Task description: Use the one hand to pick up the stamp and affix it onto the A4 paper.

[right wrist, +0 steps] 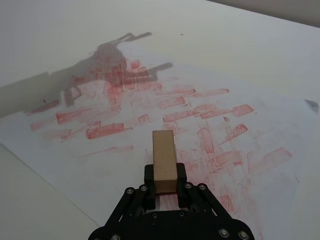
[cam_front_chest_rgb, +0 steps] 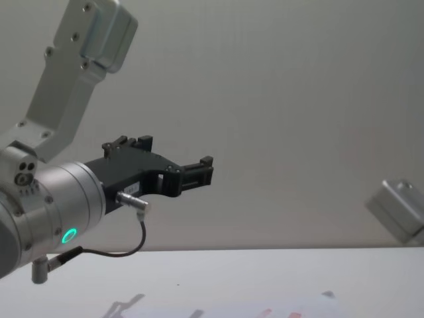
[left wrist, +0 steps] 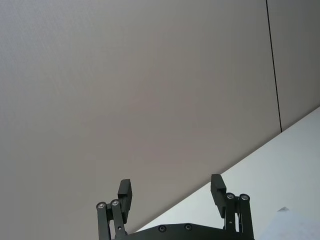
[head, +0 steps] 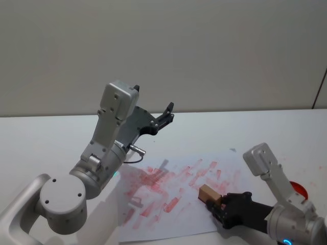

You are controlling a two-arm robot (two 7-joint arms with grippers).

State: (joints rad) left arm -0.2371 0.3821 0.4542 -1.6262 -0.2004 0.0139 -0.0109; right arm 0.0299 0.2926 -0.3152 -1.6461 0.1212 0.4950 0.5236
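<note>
My right gripper is shut on the stamp, a light tan wooden block that sticks out ahead of its black fingers. In the right wrist view the stamp points over the A4 paper. That white sheet is covered with red and pink stamp marks. The A4 paper lies flat on the table, and the stamp is over its right part. I cannot tell if the block's end touches the sheet. My left gripper is raised high above the table's far side, open and holding nothing.
The white tabletop surrounds the sheet, with a plain wall behind it. A red round object shows at the right edge, partly hidden by my right arm. The left arm's elbow and base stand at the paper's left side.
</note>
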